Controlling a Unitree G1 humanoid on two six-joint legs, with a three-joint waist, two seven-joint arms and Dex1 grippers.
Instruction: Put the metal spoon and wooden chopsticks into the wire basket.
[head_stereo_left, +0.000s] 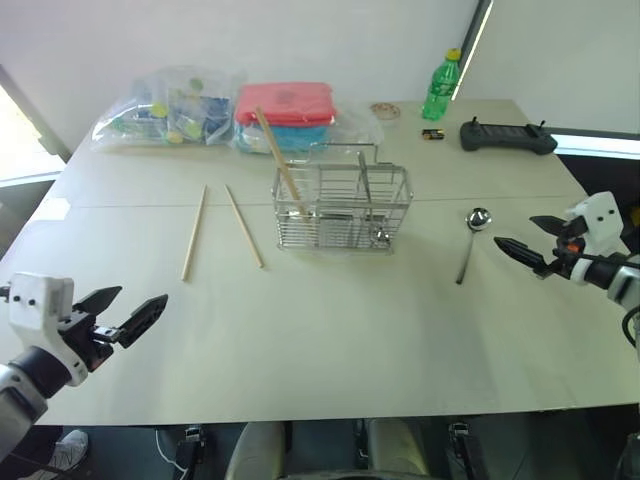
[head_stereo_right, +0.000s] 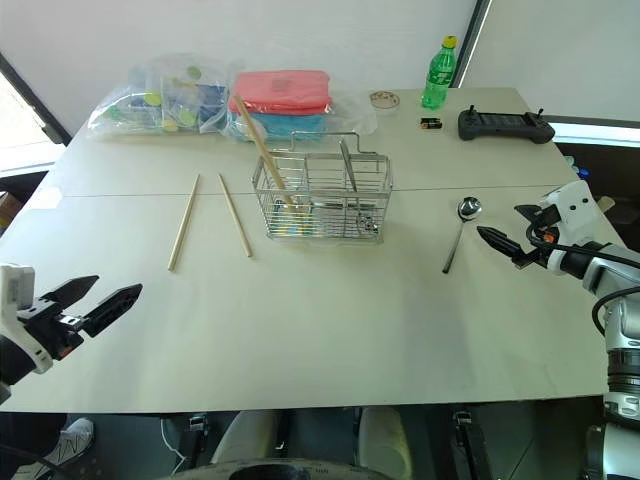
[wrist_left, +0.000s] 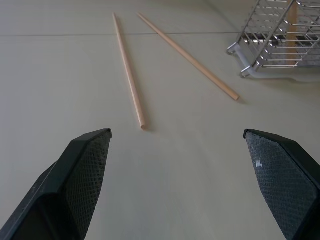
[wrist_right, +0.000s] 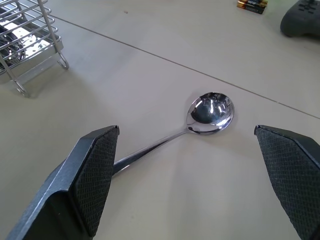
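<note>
The metal spoon (head_stereo_left: 472, 240) lies flat toward the right edge of the tabletop (head_stereo_left: 330, 330), bowl pointing to the far edge, well apart from the wire basket (head_stereo_left: 342, 208) at mid-table. Two wooden chopsticks (head_stereo_left: 218, 230) rest side by side just left of the basket; a third (head_stereo_left: 279, 160) already leans inside it.

You can expect the spoon to be light, rigid and slick, so take it across the thin handle near the bowl rather than on the polished curve. The chopsticks look light, stiff and prone to rolling; pinch each near its middle.

Your right gripper (head_stereo_left: 527, 243) hovers just beside the spoon, tilted slightly down, jaws spread wide and empty. Your left gripper (head_stereo_left: 125, 315) hangs near the front left corner, aimed at the chopsticks' near ends, equally wide and holding nothing.
</note>
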